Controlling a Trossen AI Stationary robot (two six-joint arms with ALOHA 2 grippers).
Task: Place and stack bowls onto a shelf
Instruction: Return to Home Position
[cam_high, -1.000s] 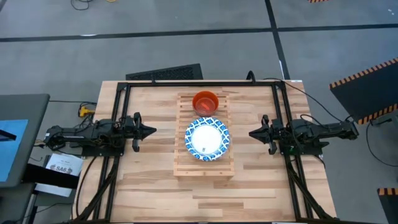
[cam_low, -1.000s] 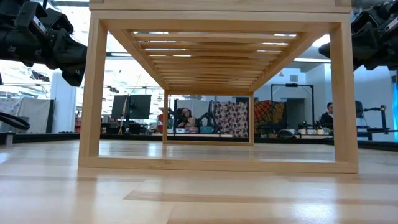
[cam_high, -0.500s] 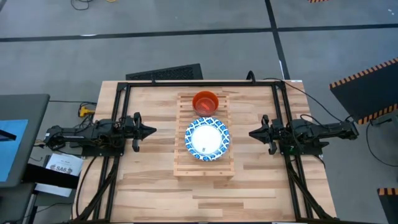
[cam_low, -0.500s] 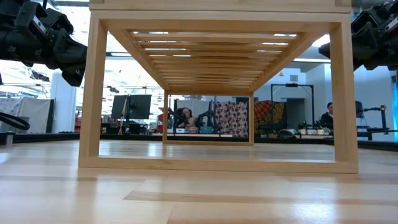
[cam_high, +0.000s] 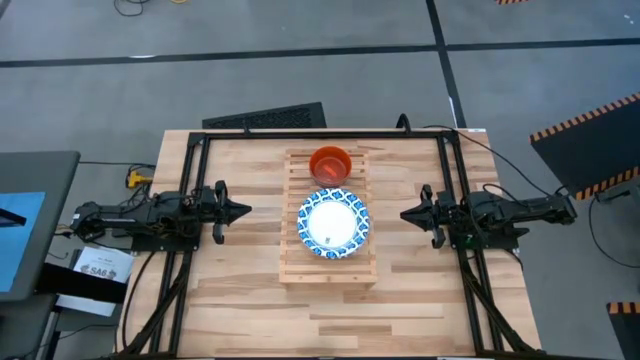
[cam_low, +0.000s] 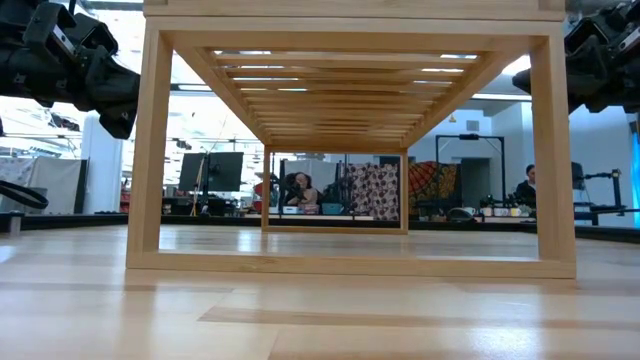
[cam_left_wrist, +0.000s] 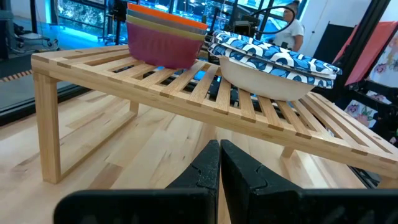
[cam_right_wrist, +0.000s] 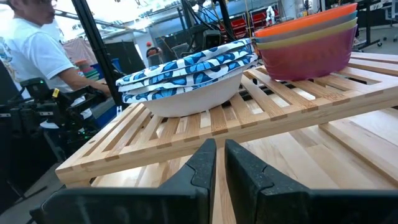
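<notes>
The patterned bowls (cam_high: 334, 223) sat nested in one stack on the middle of the shelf (cam_high: 292, 262). From my wrists I made out perhaps three or four blue rims, though the layers ran too close together to be sure. Beside them, toward the shelf's far end, the small bowls (cam_high: 330, 162) stood nested too, red-orange on top and purple at the bottom; whether the two stacks touched I could not tell. The shelf stood in the middle of the table (cam_high: 240, 290). My left gripper (cam_high: 243, 210) hung off the shelf's left side and my right gripper (cam_high: 406, 214) off its right. Both were well apart from it, fingers drawn together with nothing between them. Compared with half a second and a second before, bowls, shelf and both arms lay exactly as they had. Only a person (cam_low: 297, 190) far back in the room, seen under the shelf, had shifted a little.
</notes>
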